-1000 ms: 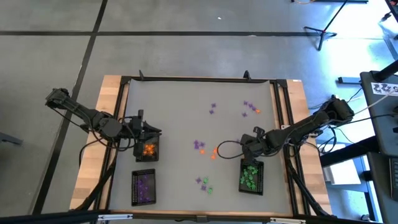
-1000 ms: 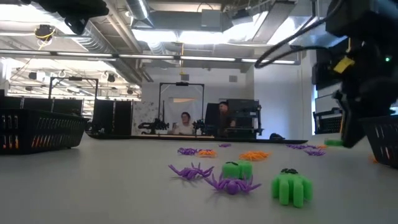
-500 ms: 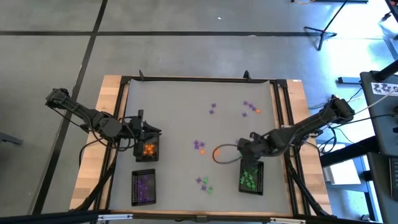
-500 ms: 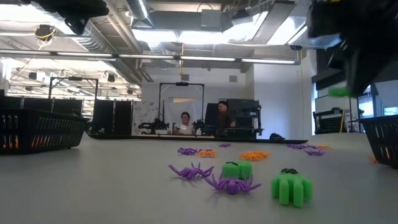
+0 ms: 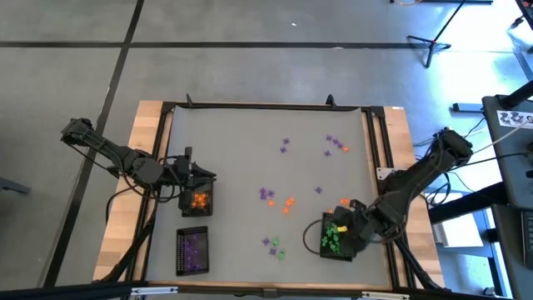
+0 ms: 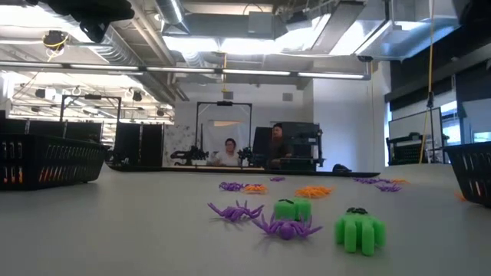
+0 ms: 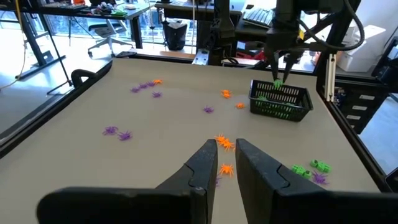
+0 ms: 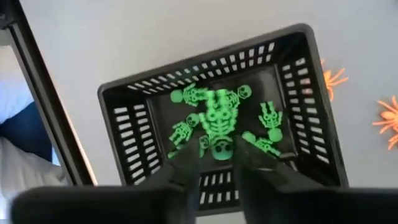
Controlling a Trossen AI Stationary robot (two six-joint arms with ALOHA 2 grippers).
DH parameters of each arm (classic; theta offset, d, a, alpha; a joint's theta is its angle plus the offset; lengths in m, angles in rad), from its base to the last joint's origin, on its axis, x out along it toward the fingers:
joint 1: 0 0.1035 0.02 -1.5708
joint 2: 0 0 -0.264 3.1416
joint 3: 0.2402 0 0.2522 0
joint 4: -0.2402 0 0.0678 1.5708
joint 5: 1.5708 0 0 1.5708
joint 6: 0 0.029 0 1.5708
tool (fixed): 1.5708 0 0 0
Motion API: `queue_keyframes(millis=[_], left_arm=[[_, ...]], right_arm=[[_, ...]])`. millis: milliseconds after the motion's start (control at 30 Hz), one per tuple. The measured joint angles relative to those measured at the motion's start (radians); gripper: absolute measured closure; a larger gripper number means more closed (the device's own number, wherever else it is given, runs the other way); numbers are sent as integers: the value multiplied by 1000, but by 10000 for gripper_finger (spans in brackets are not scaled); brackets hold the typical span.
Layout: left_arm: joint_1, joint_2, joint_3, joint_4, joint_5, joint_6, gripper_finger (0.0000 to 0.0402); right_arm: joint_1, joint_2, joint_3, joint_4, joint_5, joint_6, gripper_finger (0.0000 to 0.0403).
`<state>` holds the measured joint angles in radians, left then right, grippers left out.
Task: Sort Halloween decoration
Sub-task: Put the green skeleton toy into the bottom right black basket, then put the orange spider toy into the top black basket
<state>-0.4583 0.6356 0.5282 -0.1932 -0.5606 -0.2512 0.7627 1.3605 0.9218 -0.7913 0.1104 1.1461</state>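
One second on, right hand (image 8: pixel 214 163) hovers over the green tray (image 8: pixel 124 106), fingers parted, empty.

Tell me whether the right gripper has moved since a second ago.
Yes. In the high view the right gripper has swung from beside the loose orange trinkets toward the table's near edge and now hangs over the tray of green trinkets.
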Motion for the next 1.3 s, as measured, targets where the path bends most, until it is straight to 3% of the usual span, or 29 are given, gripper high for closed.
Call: queue_keyframes(millis=[200, 367, 633, 933, 1300], left_arm=[[0, 0, 0, 0, 0, 0, 350], [0, 0, 0, 0, 0, 0, 350], [0, 0, 0, 0, 0, 0, 350], [0, 0, 0, 1, 0, 0, 350], [0, 0, 0, 0, 0, 0, 350]], right_arm=[[8, 0, 0, -42, 57, 12, 222], [-27, 0, 0, -96, 62, -19, 188], [-195, -1, 0, -199, 91, -45, 201], [-426, 28, 0, -137, -78, -209, 214], [-462, 219, 0, -62, -232, -368, 214]])
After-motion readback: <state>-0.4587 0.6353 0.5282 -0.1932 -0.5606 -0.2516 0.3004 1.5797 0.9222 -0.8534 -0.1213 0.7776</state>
